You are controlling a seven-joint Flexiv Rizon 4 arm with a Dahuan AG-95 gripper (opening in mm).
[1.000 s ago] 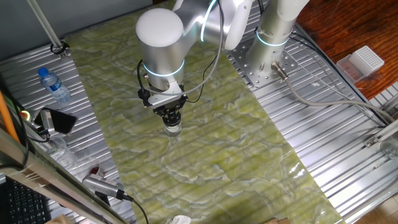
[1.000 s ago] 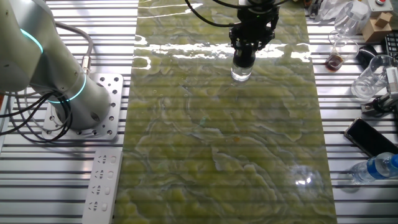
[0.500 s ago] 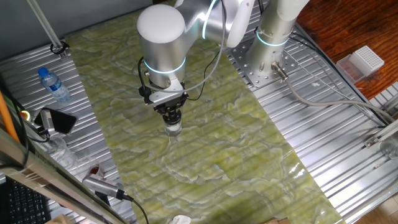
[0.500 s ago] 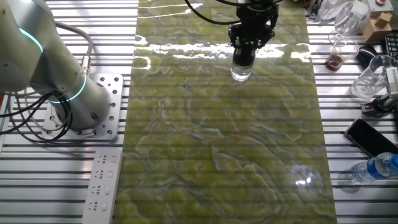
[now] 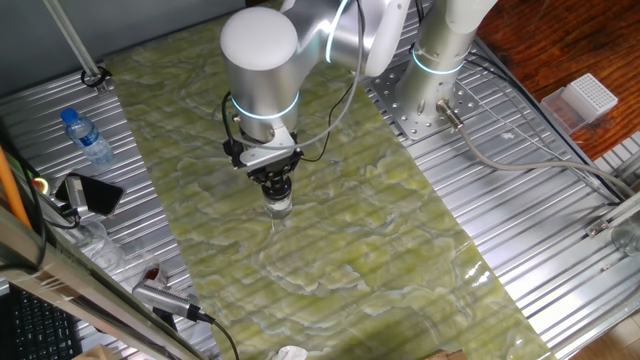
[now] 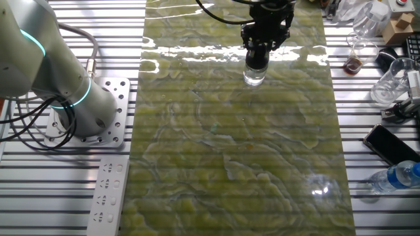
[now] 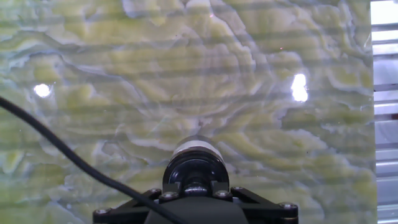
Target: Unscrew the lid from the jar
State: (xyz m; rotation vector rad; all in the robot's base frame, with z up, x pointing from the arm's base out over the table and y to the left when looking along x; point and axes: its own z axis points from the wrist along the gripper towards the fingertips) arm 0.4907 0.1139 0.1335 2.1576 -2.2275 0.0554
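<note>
The small clear glass jar (image 5: 279,209) is standing upright on the green marbled mat, also in the other fixed view (image 6: 254,77). My gripper (image 5: 277,190) points straight down onto its top, and its fingers close around the black lid (image 7: 195,170). In the hand view the glossy lid sits between the two fingers, with the jar's glass rim (image 7: 196,147) showing just beyond it. In the other fixed view the lid shows above the glass.
A water bottle with a blue cap (image 5: 86,137) and a phone (image 5: 88,194) lie on the metal slats at the left. Glasses (image 6: 388,84) and clutter stand by the mat's edge. The second arm's base (image 6: 79,111) and a power strip (image 6: 108,193) sit beside the mat.
The wrist has shifted and turned slightly over the jar since a second ago. The jar stays in the same spot.
</note>
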